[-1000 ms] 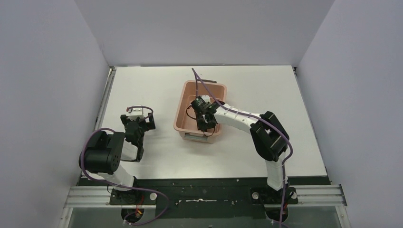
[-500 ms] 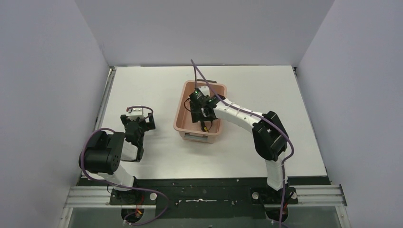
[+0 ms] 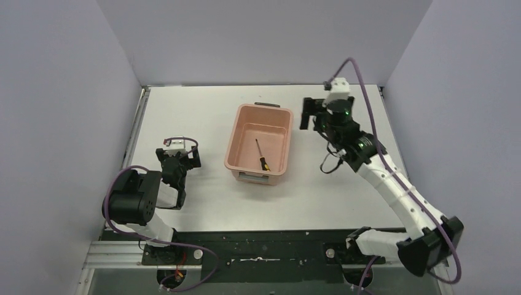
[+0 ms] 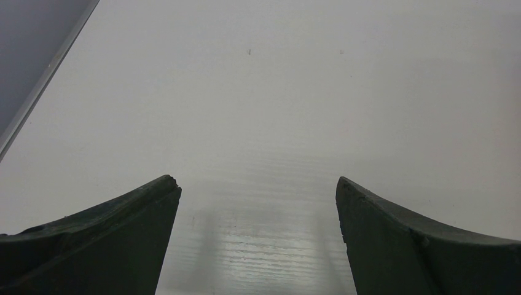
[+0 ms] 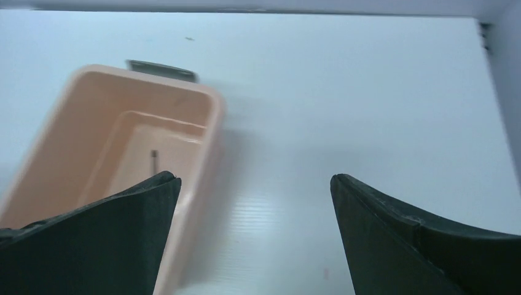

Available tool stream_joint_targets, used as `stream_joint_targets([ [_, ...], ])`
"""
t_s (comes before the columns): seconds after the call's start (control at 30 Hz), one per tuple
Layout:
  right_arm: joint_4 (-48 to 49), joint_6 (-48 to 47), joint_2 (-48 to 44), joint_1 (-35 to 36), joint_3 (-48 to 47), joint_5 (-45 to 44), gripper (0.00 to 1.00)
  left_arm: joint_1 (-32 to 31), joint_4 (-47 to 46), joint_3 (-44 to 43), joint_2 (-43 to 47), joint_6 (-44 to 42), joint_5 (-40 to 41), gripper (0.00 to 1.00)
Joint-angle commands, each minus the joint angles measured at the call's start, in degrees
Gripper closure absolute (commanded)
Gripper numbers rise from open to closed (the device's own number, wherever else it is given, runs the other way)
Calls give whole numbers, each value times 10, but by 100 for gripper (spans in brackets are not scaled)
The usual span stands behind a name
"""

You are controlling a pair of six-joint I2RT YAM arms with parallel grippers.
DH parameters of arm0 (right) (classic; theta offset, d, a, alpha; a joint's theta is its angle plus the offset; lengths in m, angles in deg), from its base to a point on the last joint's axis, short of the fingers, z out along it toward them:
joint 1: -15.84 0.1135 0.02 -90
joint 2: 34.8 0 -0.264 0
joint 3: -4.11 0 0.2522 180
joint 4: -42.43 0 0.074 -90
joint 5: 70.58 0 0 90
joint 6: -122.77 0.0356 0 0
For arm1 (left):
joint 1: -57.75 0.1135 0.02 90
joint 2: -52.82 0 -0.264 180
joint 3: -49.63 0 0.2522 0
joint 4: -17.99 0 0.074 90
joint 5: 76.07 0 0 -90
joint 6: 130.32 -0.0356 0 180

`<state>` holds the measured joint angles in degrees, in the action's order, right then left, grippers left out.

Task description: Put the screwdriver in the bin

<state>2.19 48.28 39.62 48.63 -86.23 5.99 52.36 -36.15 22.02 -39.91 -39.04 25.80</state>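
Screwdriver (image 3: 260, 153) lying flat on the floor of the bin (image 3: 231, 142), inside the walls, thin shaft toward the far end and black-and-yellow handle toward the near end, slightly aslant to the long sides; apart from both pincers. In the right wrist view, only the tip of the screwdriver shaft (image 5: 154, 161) showing above the left finger, the remainder hidden behind it.

Bin (image 5: 212, 117) salmon-pink, rectangular with rounded corners, standing on the white bench (image 3: 184, 110) near its middle, long axis running near to far. Dark grey handle (image 5: 161, 69) at the far short end, a second at the near short end (image 3: 252, 178).

Right pincer (image 3: 311, 118) released, jaws spread wide, raised above the bench to the right of the bin, near its far right corner and clear of the rim. Same pincer (image 5: 255, 184) in its own wrist view: two dark fingers at the lower corners, bare bench (image 5: 344, 92) between them, bin at the left.

Left pincer (image 3: 178, 161) released likewise, low over the bench well to the left of the bin, close to its own base. Left wrist view: pincer (image 4: 258, 190) with jaws wide apart, plain white bench (image 4: 276, 92) between and beyond the fingers, a faint sheen on the surface.

Grey walls (image 3: 61, 92) enclosing the bench at left, right and far side.
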Motion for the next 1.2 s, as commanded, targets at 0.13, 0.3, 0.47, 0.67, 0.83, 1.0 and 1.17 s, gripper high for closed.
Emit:
stream_joint_targets([
  [0.13,255,-52,-185,-171,373,0,0,4,-17,-5,5,0,-8,3],
  [0.3,384,-34,-227,-205,535,-22,0,4,-16,-5,5,0,-8,3],
  [0.47,450,-33,-241,-211,604,-29,0,4,-17,-5,5,0,-8,3],
  [0.67,482,-79,-242,-212,621,2,0,4,-16,-5,5,0,-8,3],
  [0.83,493,-81,-275,-211,656,-30,0,4,-16,-6,5,0,-8,3],
  [1.0,515,-80,-304,-211,679,-36,0,4,-18,-5,5,0,-7,3],
  [1.17,516,-80,-299,-211,677,-35,0,4,-16,-5,5,0,-8,3],
])
